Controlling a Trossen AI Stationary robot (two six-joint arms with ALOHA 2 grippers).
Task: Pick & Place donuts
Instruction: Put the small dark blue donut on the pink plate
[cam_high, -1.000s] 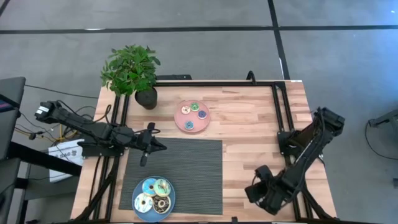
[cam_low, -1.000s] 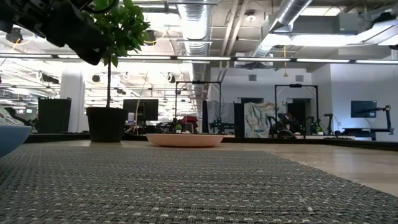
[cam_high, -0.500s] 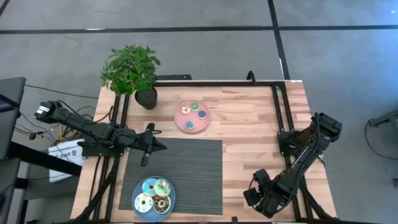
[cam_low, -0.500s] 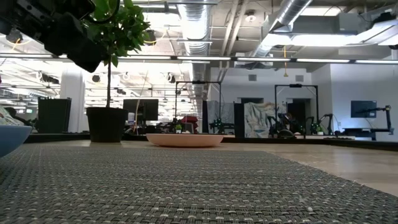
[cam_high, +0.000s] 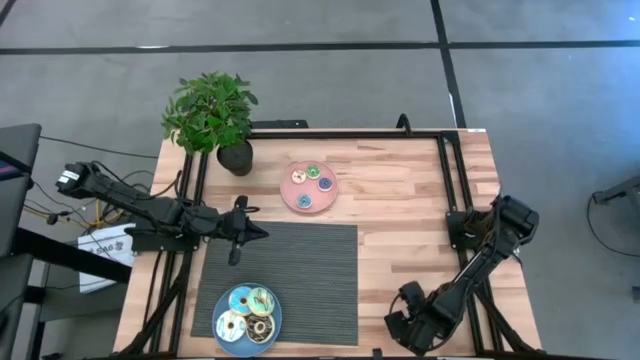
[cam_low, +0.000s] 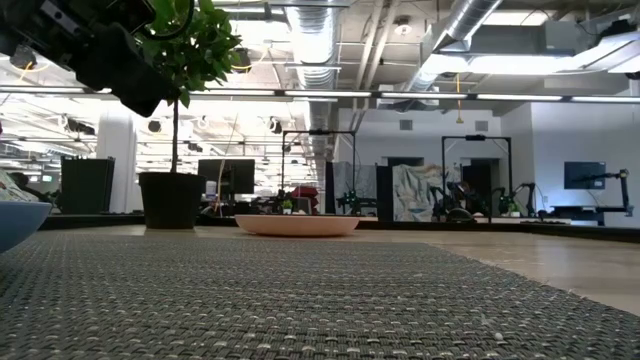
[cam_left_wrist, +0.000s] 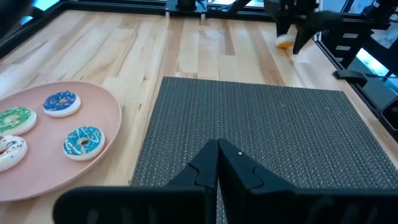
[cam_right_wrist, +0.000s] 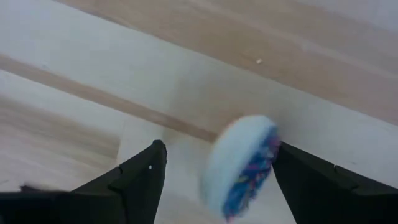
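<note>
You had the right gripper (cam_right_wrist: 214, 180) low at the table's (cam_high: 400, 200) near right corner, well apart from the pink plate (cam_high: 308, 188), fingers wide around what looked like a blue-iced donut (cam_right_wrist: 242, 165) standing on edge, having just opened to let it go onto the table.

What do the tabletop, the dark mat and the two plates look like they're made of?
The tabletop looks like pale wood, with jointed strips and visible grain. The dark mat seems to be woven vinyl or fabric, with a ribbed grey weave. The pink plate and the blue plate look like smooth matte plastic, though that can't be confirmed.
</note>
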